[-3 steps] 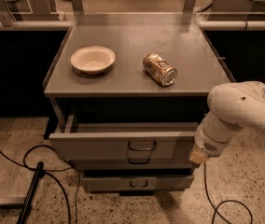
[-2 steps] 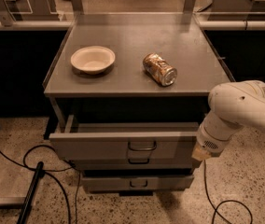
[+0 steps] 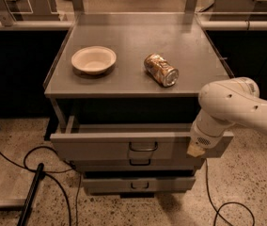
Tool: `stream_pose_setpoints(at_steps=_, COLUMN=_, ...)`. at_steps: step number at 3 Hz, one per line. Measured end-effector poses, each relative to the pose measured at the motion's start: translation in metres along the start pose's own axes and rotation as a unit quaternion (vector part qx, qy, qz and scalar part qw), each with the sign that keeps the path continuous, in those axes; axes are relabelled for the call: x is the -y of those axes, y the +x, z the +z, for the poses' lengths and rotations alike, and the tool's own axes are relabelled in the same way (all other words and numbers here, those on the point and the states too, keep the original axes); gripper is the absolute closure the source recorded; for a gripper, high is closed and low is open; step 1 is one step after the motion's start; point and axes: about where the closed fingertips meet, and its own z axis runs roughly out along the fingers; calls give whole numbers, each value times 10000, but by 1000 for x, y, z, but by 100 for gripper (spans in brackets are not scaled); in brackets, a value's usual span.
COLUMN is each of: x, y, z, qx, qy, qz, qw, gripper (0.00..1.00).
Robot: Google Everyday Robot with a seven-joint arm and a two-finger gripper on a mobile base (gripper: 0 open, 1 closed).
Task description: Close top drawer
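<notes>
The top drawer (image 3: 100, 147) is a wide grey metal drawer, pulled partly out from under the cabinet top, with a dark loop handle (image 3: 143, 147) at its centre. My white arm reaches in from the right. The gripper (image 3: 197, 149) is at the right end of the drawer front, against or just in front of the panel. Most of it is hidden behind the arm's wrist.
A white bowl (image 3: 93, 60) and a can lying on its side (image 3: 160, 69) rest on the grey cabinet top (image 3: 129, 36). Two narrower drawers (image 3: 138, 182) sit below the top one. Black cables (image 3: 53, 173) and a dark pole (image 3: 30, 192) lie on the speckled floor.
The arm has shifted very slightly; the drawer looks equally far out as before.
</notes>
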Motion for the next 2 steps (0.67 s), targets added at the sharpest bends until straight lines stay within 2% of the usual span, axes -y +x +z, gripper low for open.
stream_pose_setpoints(at_steps=1, x=0, y=0, z=0, qx=-1, qy=0, qz=-2, qw=10000, gripper=82)
stream_pose_setpoints(at_steps=2, x=0, y=0, z=0, qx=-1, qy=0, qz=-2, qw=10000, gripper=57)
